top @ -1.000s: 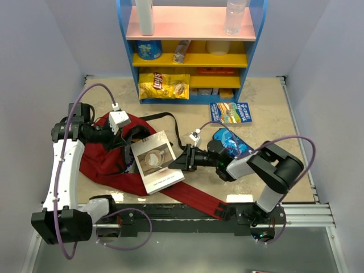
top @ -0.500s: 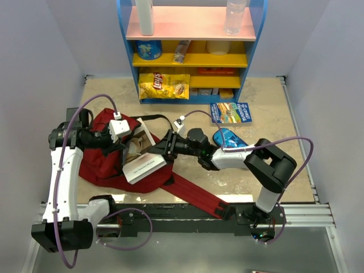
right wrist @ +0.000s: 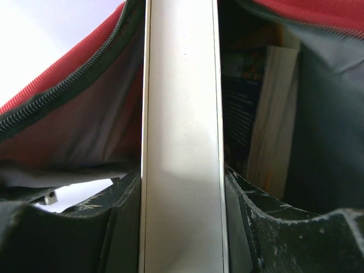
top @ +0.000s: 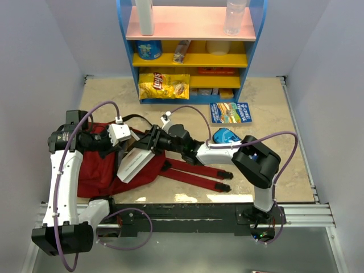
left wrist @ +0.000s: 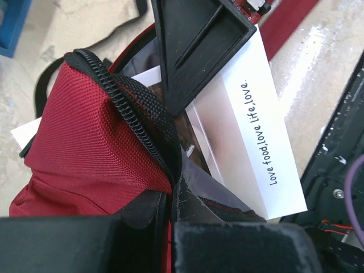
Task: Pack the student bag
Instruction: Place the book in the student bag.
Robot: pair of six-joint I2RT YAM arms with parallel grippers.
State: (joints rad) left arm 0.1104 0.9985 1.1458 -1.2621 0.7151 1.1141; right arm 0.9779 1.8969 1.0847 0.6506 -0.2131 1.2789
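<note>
The student bag (top: 96, 173), a dark-red backpack, lies at the left of the table with its zippered mouth (left wrist: 122, 108) held up. My left gripper (top: 121, 138) is shut on the edge of that mouth, pinching red fabric and grey lining (left wrist: 170, 219). My right gripper (top: 149, 141) is shut on a white book (top: 133, 165), gripping it across its thickness (right wrist: 182, 216). The book (left wrist: 253, 131) stands on edge, its spine reading "Love food, love life, love", and its far end is inside the bag's mouth. Other books (right wrist: 267, 119) show inside the bag.
The bag's red straps (top: 196, 170) trail right across the table. A blue patterned pencil case (top: 226, 136) and a colourful booklet (top: 232, 112) lie behind the right arm. A blue and yellow shelf (top: 190, 57) with a yellow crisp bag (top: 164, 85) stands at the back.
My right gripper has carried the white book leftward and turned it from flat to on edge, into the bag's mouth. The bag's straps have shifted toward the back; the left gripper kept its hold.
</note>
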